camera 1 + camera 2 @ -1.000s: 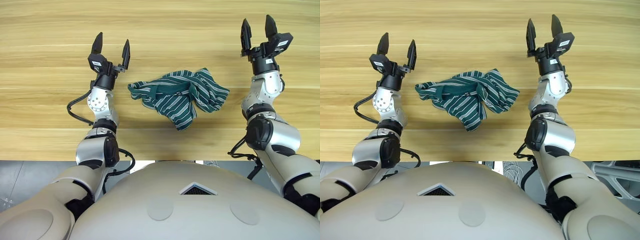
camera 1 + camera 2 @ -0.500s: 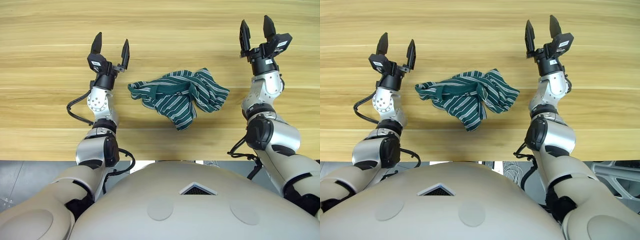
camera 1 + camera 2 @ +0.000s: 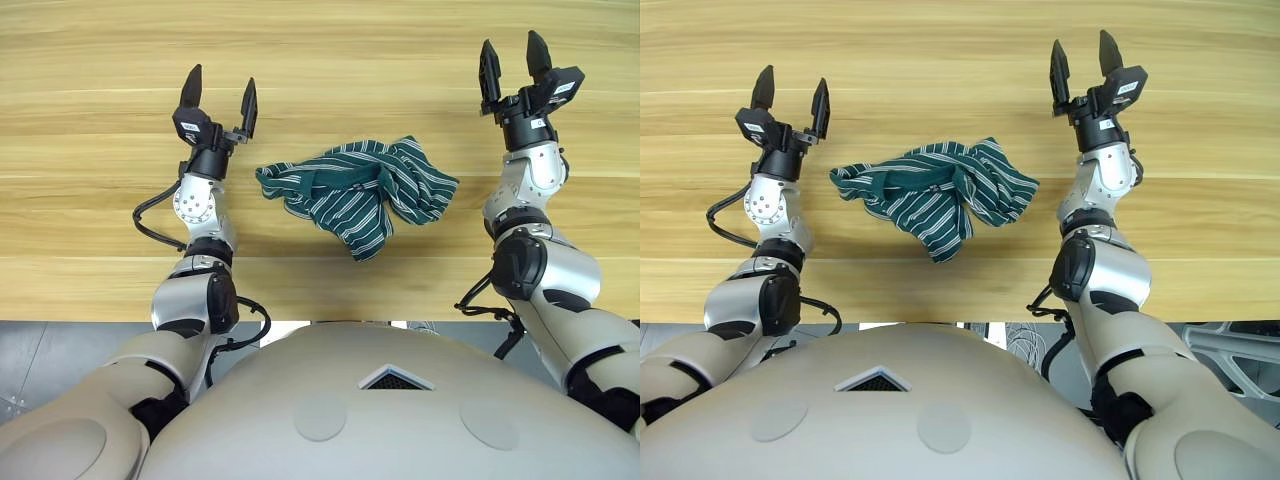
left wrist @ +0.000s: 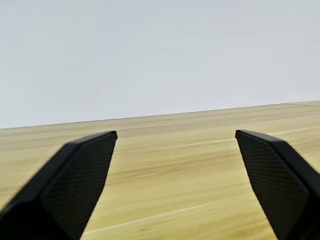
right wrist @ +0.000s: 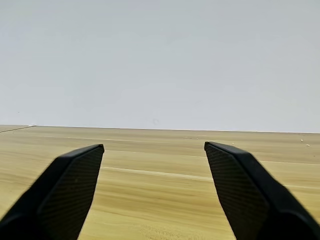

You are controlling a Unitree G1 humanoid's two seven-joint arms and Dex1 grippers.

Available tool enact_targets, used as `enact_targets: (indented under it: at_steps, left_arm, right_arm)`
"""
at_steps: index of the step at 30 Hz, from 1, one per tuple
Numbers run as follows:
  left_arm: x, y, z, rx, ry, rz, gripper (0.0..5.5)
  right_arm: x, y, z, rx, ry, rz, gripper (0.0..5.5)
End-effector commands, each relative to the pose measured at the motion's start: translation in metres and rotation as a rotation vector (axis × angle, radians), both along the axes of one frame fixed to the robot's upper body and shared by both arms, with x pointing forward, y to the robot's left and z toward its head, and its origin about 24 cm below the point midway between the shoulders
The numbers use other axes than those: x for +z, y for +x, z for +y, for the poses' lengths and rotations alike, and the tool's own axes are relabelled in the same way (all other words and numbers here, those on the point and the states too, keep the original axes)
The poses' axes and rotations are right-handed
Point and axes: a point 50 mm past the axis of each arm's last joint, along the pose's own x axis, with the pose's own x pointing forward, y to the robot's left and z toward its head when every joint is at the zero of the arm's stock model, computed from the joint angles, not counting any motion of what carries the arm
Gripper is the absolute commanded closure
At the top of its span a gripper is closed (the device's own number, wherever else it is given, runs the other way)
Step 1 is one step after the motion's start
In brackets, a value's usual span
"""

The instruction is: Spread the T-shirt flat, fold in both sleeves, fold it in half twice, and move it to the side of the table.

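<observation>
Probably a lab or test room: wooden table point(image 3: 320, 60), plain pale wall point(image 4: 160, 50), grey floor point(image 3: 40, 360).

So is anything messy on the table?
Yes. The T-shirt lies in a crumpled, twisted heap on the table, not spread flat. Both grippers, left and right, are open and apart from it, one on each side.

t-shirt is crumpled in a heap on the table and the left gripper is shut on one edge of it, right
Not quite. The left gripper is open and empty, standing clear of the T-shirt, as the left eye view shows. The rest holds: the shirt lies crumpled in a heap on the table.
</observation>
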Motion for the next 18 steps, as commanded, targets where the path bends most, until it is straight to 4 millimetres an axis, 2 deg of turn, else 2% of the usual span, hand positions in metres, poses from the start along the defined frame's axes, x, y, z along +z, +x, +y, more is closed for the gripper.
enact_targets:
  at_steps: [1, 6, 9, 13, 16, 18]
  left_arm:
    - [0.000, 0.003, 0.002, 0.008, -0.033, 0.010, 1.24]
    - [0.001, 0.002, 0.004, 0.012, -0.036, 0.002, 1.24]
    - [0.007, 0.000, 0.017, 0.004, -0.039, -0.028, 1.24]
    - [0.025, -0.022, 0.045, -0.175, -0.080, -0.118, 1.24]
    - [0.039, -0.038, 0.068, -0.267, -0.088, -0.131, 1.24]
    - [0.045, -0.048, 0.074, -0.326, -0.015, -0.098, 1.24]
  right_arm:
    - [0.004, 0.004, 0.001, 0.011, 0.004, -0.008, 1.74]
    - [0.004, 0.003, 0.002, 0.052, 0.007, -0.010, 1.74]
    - [0.003, -0.006, 0.007, 0.316, 0.015, -0.041, 1.74]
    - [0.005, -0.040, -0.002, 0.727, -0.107, -0.096, 1.74]
    - [0.007, -0.069, -0.001, 0.915, -0.196, -0.061, 1.74]
    - [0.003, -0.085, 0.006, 1.014, -0.242, -0.014, 1.74]
